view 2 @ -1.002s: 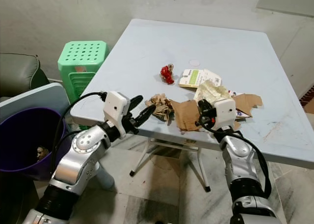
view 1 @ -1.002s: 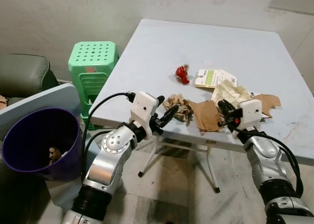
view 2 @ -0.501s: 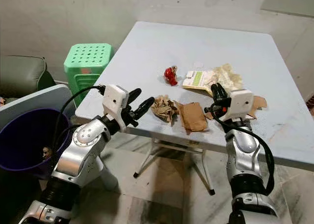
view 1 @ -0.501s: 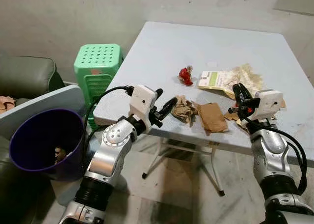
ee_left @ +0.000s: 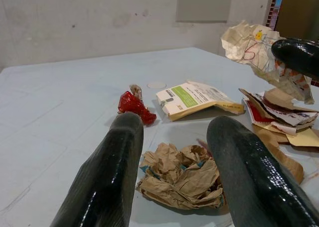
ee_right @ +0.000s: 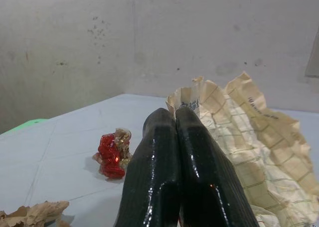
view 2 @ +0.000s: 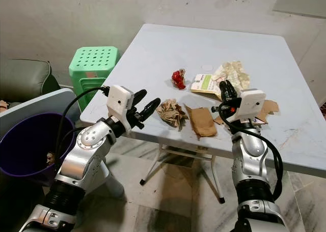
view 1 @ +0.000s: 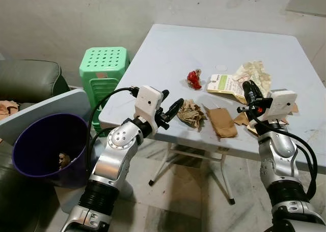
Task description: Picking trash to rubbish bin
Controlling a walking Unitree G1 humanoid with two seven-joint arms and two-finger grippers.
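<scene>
My right gripper [view 1: 248, 87] is shut on the edge of a crumpled cream paper wrapper [view 1: 254, 71] and holds it lifted above the table's right side; the right wrist view shows the wrapper [ee_right: 241, 132] pinched at the fingertips. My left gripper [view 1: 171, 106] is open at the table's near-left edge, its fingers pointing at a crumpled brown paper ball [view 1: 191, 113]. In the left wrist view that ball [ee_left: 182, 176] lies just beyond the gripper [ee_left: 174, 125]. The purple rubbish bin [view 1: 43, 145] stands on the floor to the left with some trash inside.
On the pale table [view 1: 204, 44] lie a red wrapper [view 1: 193, 79], a white-and-green packet [view 1: 223, 83], a flat brown paper [view 1: 222, 122] and torn cardboard pieces [view 1: 241, 119]. A green plastic stool [view 1: 104, 71], a dark sofa [view 1: 30, 79] and a grey board [view 1: 61, 102] stand on the left.
My right gripper has risen from the table's front edge, carrying the cream wrapper up and away from the other scraps. The camera has shifted slightly. The left gripper has stayed near the brown ball.
</scene>
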